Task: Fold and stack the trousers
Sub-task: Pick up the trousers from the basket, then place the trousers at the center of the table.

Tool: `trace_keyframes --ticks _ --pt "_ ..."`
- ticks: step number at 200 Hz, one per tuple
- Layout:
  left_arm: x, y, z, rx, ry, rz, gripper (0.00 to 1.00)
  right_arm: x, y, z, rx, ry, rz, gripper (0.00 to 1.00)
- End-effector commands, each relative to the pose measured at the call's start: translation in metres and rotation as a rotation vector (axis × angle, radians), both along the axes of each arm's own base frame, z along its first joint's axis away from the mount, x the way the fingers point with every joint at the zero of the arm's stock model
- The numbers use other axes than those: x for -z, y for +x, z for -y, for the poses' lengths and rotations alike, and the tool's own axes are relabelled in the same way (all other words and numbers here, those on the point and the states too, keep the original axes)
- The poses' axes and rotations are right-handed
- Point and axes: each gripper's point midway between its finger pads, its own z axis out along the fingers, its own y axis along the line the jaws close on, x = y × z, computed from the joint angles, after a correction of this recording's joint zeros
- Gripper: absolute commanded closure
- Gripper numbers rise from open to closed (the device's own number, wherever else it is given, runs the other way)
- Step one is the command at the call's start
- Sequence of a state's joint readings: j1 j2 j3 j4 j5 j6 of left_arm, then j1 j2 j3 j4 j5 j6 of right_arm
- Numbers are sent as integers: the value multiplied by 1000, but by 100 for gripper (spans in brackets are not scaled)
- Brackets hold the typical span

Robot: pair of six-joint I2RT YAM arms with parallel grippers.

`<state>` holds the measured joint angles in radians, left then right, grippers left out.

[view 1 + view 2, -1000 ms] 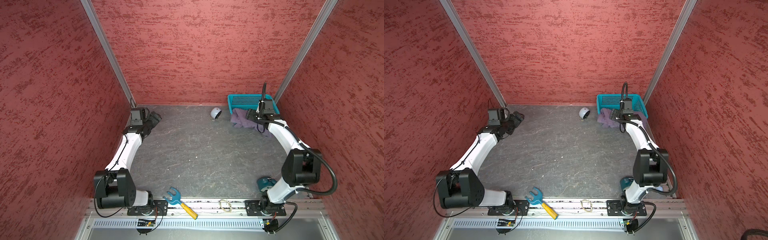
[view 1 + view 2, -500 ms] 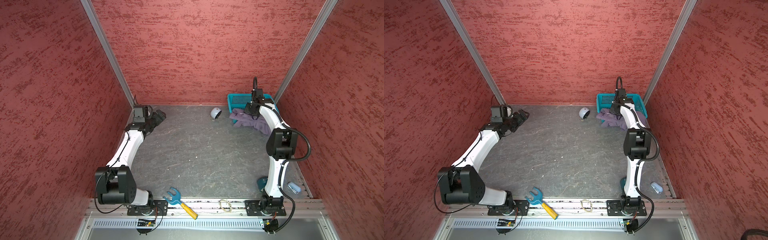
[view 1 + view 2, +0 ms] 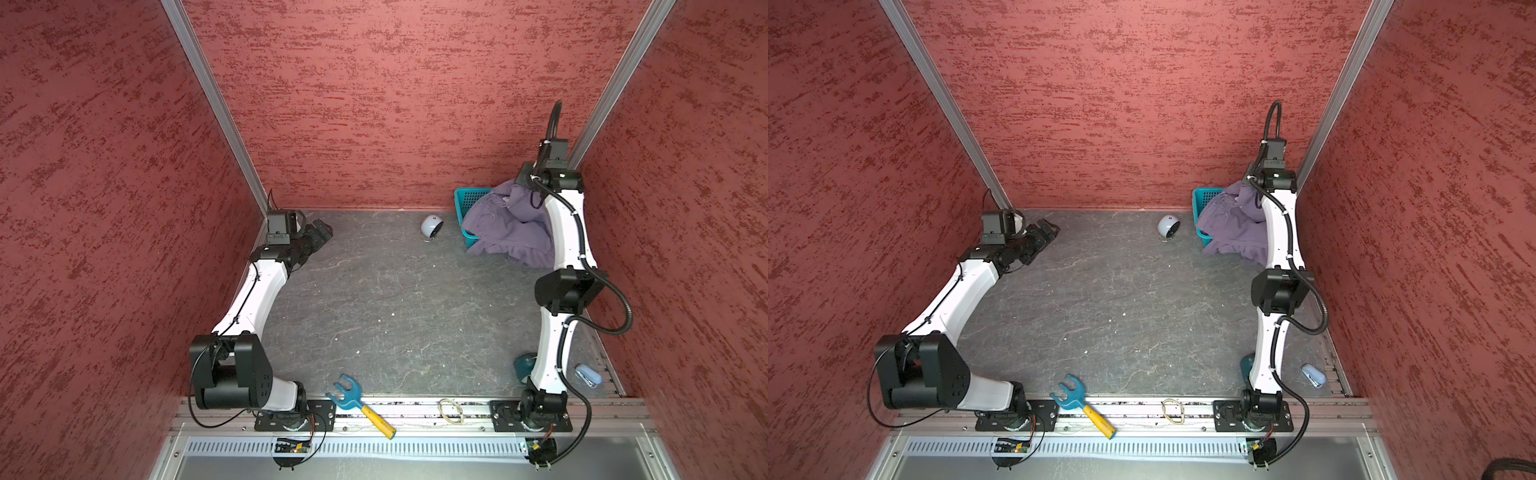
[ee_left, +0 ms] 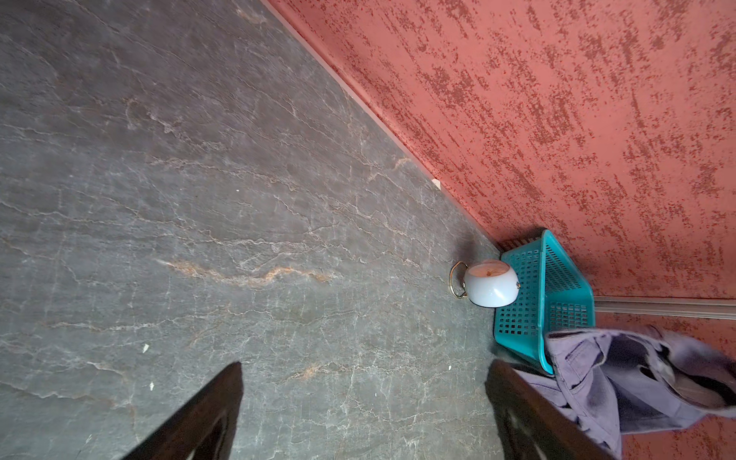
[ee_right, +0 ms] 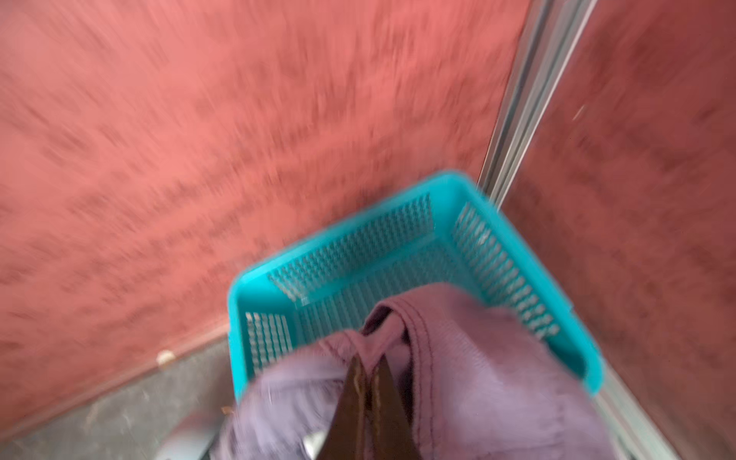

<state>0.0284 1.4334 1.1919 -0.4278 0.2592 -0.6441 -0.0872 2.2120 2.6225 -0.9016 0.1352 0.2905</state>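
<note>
The purple trousers (image 3: 507, 226) hang in a bunched heap from my right gripper (image 3: 523, 186) at the back right corner, and their lower folds trail over the teal basket (image 3: 465, 198) onto the table. In the right wrist view, the right gripper (image 5: 370, 358) is shut on a fold of the trousers (image 5: 478, 378) above the basket (image 5: 358, 247). My left gripper (image 3: 322, 230) stands open and holds nothing near the back left. In the left wrist view, the left gripper (image 4: 364, 368) is over bare table, with the trousers (image 4: 621, 382) far off.
A white round object (image 3: 431, 226) lies left of the basket. A blue and yellow fork tool (image 3: 357, 405) and a rubber band (image 3: 451, 409) lie on the front rail. A teal object (image 3: 523, 365) and a pale blue thing (image 3: 588, 375) sit by the right arm's base.
My right gripper reached over the basket, shut on the trousers and has risen, drawing the cloth up. The left arm stayed nearly in place, still open.
</note>
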Motion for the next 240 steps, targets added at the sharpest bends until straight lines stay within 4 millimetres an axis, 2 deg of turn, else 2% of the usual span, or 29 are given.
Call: trace_keyframes --ticks 1,25,46,64,99,141,169,189,210,240 --pt "-15 6 11 30 -24 49 5 -141 -24 -13 -33 -49 399 100" --pt "-21 12 30 92 -7 72 5 -236 -66 -16 -30 -39 689 100" --pt "-28 16 50 148 16 96 4 -299 -106 -22 -46 4 905 100" --pt "-32 19 67 198 20 114 3 -340 -139 -28 -74 73 1073 100" --pt "-45 19 105 315 12 157 1 -393 -189 -43 -198 248 1314 100" --pt "-76 6 155 480 -5 241 1 -417 -220 -67 -382 407 1395 100" --pt "-104 -2 168 537 -86 306 1 -424 -236 -88 -526 502 1380 100" --pt "-121 -5 161 518 -88 345 0 -423 -245 -119 -666 561 1328 100" --pt "-133 -8 142 463 -95 369 1 -417 -256 -168 -831 592 1251 100" --pt "-135 -10 90 317 -113 366 1 -401 -278 -249 -994 540 1148 100"
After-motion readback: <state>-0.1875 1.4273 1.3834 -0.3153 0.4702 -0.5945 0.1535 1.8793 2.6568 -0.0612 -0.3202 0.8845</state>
